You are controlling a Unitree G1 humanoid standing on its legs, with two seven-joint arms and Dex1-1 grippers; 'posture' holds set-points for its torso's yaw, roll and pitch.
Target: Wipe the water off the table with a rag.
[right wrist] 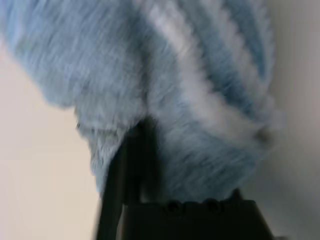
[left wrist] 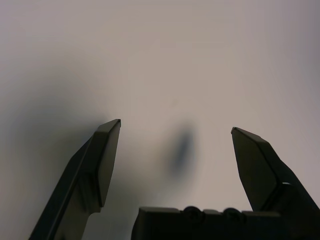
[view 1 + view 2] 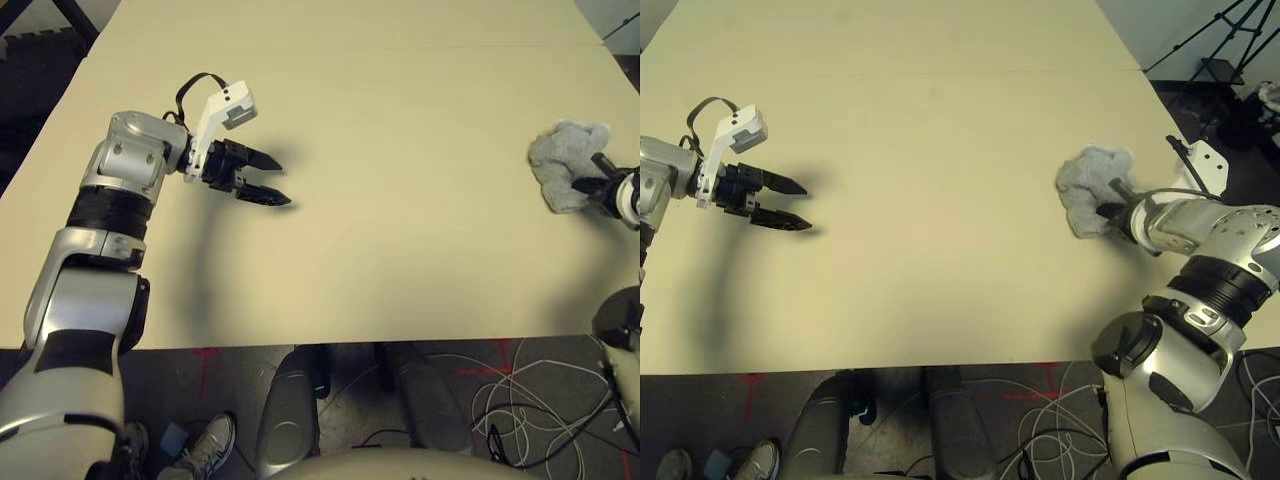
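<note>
At three o'clock, the right gripper (image 3: 586, 171) is spread over the terry cloth (image 3: 562, 150); the step seems release, next requiring careful lifting clear. The left gripper (image 3: 285, 185), at ten o'clock, is spread, empty.

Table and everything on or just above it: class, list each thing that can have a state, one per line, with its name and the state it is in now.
Rag: crumpled, lying on the table.
Left gripper: open, empty, over the table.
Right gripper: open, fingers apart at the rag.
Table: flat, partly covered by the rag.
</note>
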